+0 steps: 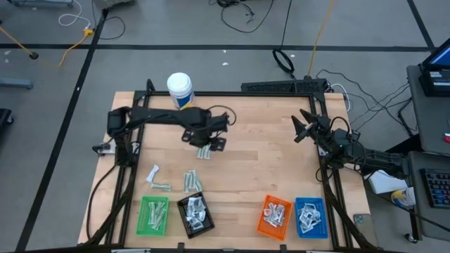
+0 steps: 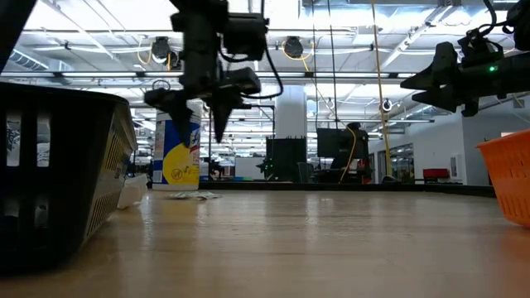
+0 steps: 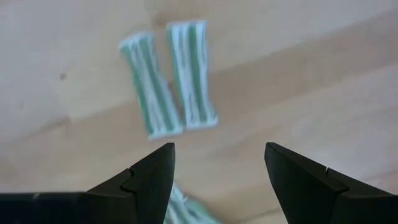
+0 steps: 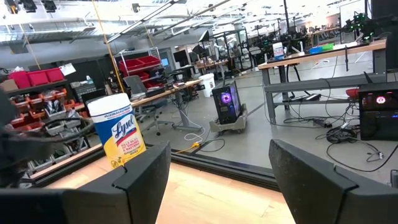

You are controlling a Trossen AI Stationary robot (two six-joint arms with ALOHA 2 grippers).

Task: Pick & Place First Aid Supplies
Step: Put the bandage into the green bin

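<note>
Left gripper [image 1: 211, 143]: jaws wide, nothing held; hovers over the strips just in front of the bottle.
Wrapped strips [image 3: 168, 78]: two pale green-and-white strips side by side on the table [image 1: 260, 169], directly under the left gripper; a third shows partly between its fingers [image 3: 152, 177].
Loose packets [image 1: 172, 179]: scattered between the strips and the green tray.
Green tray [image 1: 154, 214]: front edge, holds strips.
Black tray [image 1: 195, 213]: beside the green tray, holds sachets.
Orange tray [image 1: 273, 216]; blue tray [image 1: 310, 216]: beside each other, both hold sachets.
Bottle [image 1: 180, 91]: back edge, upright.
Right gripper [image 1: 301, 127]: jaws wide, empty; raised, well right of the bottle.
</note>
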